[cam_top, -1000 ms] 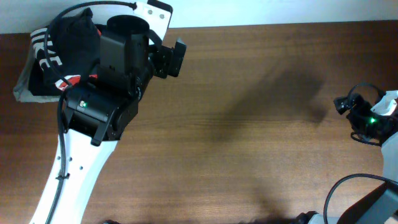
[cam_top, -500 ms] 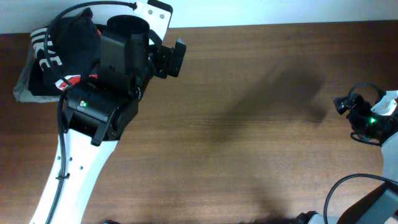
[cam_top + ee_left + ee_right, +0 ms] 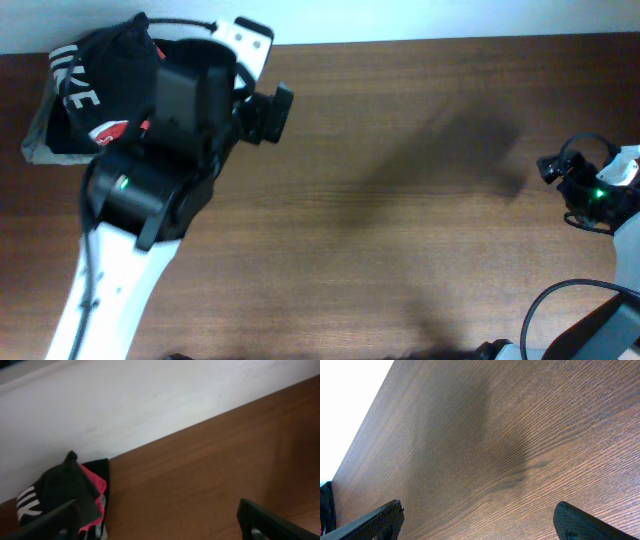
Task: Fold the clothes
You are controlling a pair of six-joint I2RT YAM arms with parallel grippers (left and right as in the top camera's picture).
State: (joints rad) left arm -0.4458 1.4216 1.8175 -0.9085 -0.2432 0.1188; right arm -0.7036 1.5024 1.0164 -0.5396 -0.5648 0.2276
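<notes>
The black T-shirt (image 3: 105, 62) with white letters lies bunched at ten o'clock on the wooden table (image 3: 400, 250), heaped with a grey-khaki garment (image 3: 33, 143) and a red-trimmed one (image 3: 108, 131). The left gripper (image 3: 157, 522) hangs beside the heap, jaws wide and empty. The right gripper (image 3: 480, 520), at the table's three o'clock edge, is also wide and empty.
</notes>
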